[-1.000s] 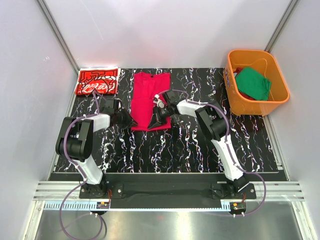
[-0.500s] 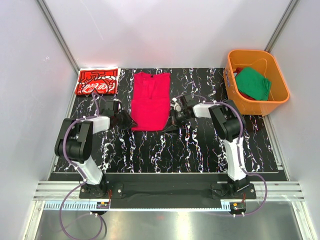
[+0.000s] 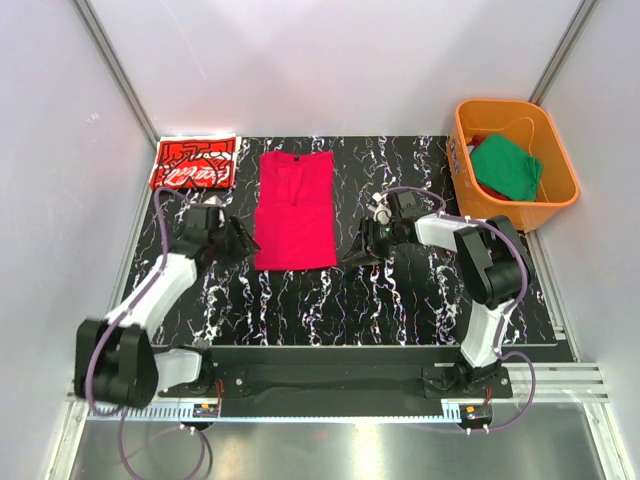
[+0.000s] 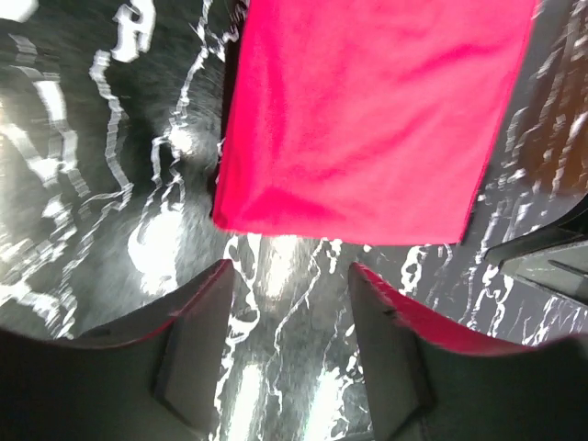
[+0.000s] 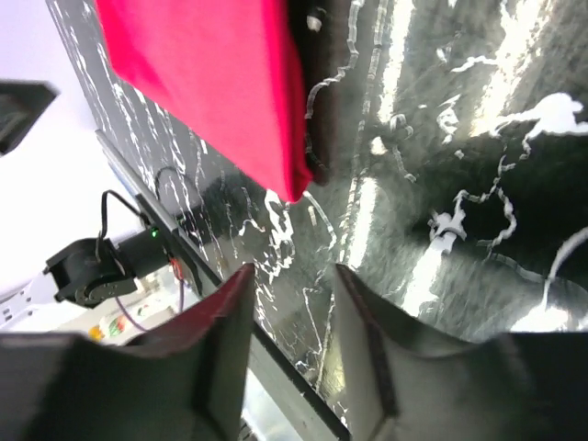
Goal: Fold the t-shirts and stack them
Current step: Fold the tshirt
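Note:
A plain crimson-red t-shirt lies flat on the black marbled table, folded into a long rectangle; its near edge fills the top of the left wrist view and its corner shows in the right wrist view. My left gripper sits just left of the shirt's near-left corner, open and empty. My right gripper is to the right of the shirt, open and empty. A folded red t-shirt with white line print lies at the back left. A green t-shirt sits in the orange tub.
The orange plastic tub stands at the back right on the table edge. White walls with metal posts enclose the table. The arms' base rail runs along the near edge.
Both grippers have let go of the crimson shirt and drawn outward to its sides, opening. The shirt now lies flatter and squarer, its near edge spread out.

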Robot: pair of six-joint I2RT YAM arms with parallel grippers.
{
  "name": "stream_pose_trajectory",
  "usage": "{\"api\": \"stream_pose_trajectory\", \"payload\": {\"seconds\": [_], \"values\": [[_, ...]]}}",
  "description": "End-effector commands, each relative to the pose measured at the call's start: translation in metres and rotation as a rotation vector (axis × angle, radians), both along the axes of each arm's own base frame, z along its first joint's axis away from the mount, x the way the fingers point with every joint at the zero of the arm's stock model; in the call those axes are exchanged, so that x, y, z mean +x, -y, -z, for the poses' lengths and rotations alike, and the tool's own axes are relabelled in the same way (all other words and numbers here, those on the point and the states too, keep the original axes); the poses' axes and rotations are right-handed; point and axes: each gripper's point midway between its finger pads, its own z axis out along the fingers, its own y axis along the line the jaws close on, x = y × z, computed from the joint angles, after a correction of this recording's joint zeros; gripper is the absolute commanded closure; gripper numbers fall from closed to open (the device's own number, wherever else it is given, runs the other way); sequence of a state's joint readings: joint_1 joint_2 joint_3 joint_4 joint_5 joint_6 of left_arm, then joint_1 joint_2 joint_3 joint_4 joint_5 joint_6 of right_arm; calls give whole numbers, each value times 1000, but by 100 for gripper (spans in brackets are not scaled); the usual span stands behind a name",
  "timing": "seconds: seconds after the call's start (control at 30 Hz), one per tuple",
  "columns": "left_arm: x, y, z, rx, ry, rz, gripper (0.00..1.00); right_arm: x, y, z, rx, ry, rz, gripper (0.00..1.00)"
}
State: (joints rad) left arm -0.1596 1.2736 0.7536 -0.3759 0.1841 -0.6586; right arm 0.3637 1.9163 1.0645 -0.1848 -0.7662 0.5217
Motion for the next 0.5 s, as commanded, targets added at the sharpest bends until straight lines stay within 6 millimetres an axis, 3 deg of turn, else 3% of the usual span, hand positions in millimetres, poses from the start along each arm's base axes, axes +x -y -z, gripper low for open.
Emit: {"api": "stream_pose_trajectory", "payload": {"seconds": [0.0,0.03,0.07,0.1,0.17,0.37,0.47], "values": [[-16,-20,-13,100,-5,-28,41,7,8,-9,-58,91,35,50],[-18,-18,-13,86,-7,-31,41,12,11,-6,-81,109,59,48],[-15,-15,-16,61,14,-36,41,15,12,-10,-90,127,82,39],[-19,-14,-8,49,4,-46,42,19,13,-9,-92,148,103,34],[-10,-10,-8,9,45,-77,44,26,15,-7,-101,154,152,27],[-7,-9,27,-14,-28,-140,33,32,10,4,-96,141,167,27],[-7,-13,42,-15,-58,-194,33,34,-2,8,-72,126,179,34]]}}
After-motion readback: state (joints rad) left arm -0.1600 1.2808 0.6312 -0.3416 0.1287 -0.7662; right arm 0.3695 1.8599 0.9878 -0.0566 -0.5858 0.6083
